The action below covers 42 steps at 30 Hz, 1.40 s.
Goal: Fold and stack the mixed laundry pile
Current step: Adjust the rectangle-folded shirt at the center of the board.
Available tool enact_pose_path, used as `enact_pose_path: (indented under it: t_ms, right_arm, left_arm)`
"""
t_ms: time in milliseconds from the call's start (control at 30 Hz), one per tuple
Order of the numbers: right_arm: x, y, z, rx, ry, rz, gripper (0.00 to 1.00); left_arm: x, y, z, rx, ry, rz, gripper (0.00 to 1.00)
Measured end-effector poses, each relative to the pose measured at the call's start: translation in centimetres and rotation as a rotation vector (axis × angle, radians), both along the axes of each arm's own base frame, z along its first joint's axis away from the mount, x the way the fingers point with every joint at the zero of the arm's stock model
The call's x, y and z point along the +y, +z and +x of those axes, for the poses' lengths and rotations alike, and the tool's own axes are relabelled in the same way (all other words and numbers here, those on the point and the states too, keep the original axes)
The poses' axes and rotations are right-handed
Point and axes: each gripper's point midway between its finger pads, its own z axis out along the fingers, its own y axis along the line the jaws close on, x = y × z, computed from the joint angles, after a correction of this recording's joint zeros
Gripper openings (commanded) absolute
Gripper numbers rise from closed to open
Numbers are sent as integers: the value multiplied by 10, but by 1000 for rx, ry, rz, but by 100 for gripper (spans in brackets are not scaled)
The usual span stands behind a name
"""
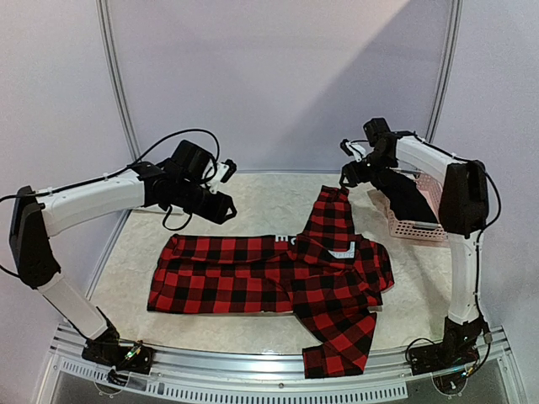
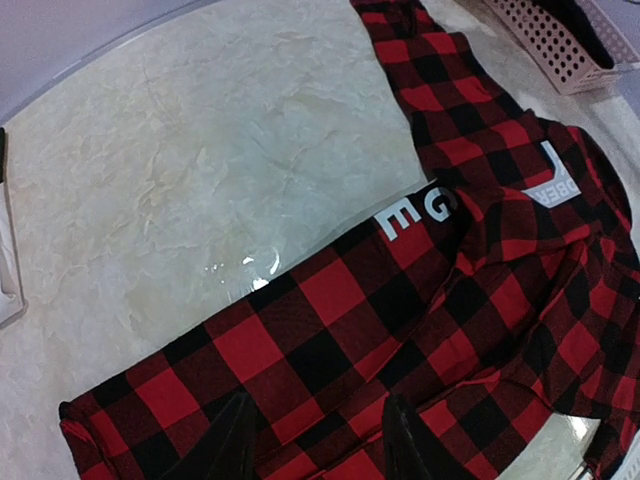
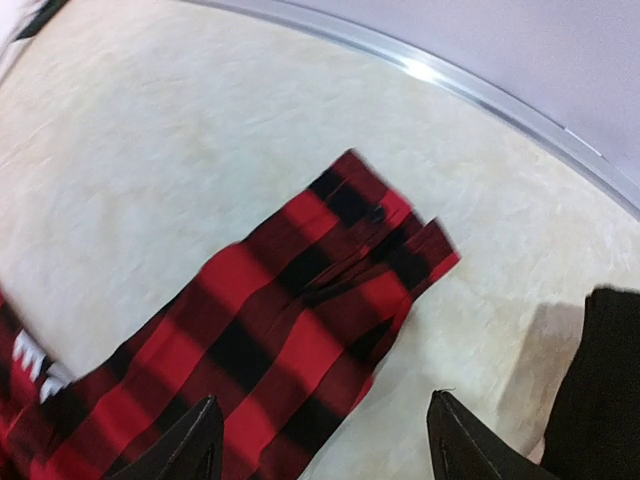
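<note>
A large red-and-black checked flannel shirt (image 1: 253, 273) lies spread flat across the table, one sleeve (image 1: 330, 215) reaching toward the back and another hanging toward the front edge. My left gripper (image 1: 226, 209) hovers over the shirt's left back edge. In the left wrist view the left gripper (image 2: 320, 445) is open, its two dark fingers (image 2: 235, 440) apart over the checked cloth (image 2: 330, 330) with nothing held. My right gripper (image 1: 345, 177) hangs above the back sleeve's cuff (image 3: 380, 230). The right gripper (image 3: 325, 445) is open wide, above the sleeve and apart from it.
A small pink perforated basket (image 1: 417, 229) stands at the back right with a dark garment (image 1: 408, 202) in it; that dark cloth (image 3: 605, 390) shows beside the right fingers. The basket (image 2: 545, 45) is just past the sleeve. A straight metal rail (image 3: 480, 95) borders the table.
</note>
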Motion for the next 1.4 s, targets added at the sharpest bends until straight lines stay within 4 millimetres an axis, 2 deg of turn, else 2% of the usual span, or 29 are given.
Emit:
enact_pose_path:
  t_ms: [100,167,300,433,500,600,700,733,967,1100,1167,1267,1333,1400]
  right_arm:
    - [-1,-22,29,-5,-69,-15,75]
    - [-4,-41,41,6,-118,-32,73]
    - [-10,-77,54,40,-197,-54,67]
    - [-12,-103,57,78,-243,-52,63]
    - [-11,-110,57,94,-257,-44,58]
    - [-8,-111,58,102,-270,-17,34]
    - [-4,-111,61,101,-264,7,3]
    - [-3,-113,61,101,-257,9,0]
    - [9,-110,60,113,-211,64,0]
    - [15,-92,44,114,-165,94,0]
    - [19,-69,25,109,-137,108,0]
    - [38,-8,0,29,-59,143,0]
    - [63,39,-19,-50,22,178,0]
    - [91,76,-42,-111,107,213,0]
  left_arm:
    - [-6,-1,-6,4,-10,5,45]
    - [-7,-3,-9,11,-11,11,45]
    - [-8,-4,-12,12,-4,25,45]
    - [-9,-5,-15,13,-6,33,45]
    - [-9,-5,-15,13,-6,36,45]
    - [-9,-6,-16,14,-2,38,45]
    - [-11,-5,-16,18,1,37,46]
    - [-12,-5,-16,19,1,35,46]
    - [-22,5,-5,7,-2,34,46]
    - [-24,16,1,-17,-2,40,46]
    - [-22,20,5,-26,6,37,46]
    - [-19,21,8,-27,17,34,46]
    - [-15,21,11,-26,30,33,46]
    - [-7,21,15,-27,54,31,46]
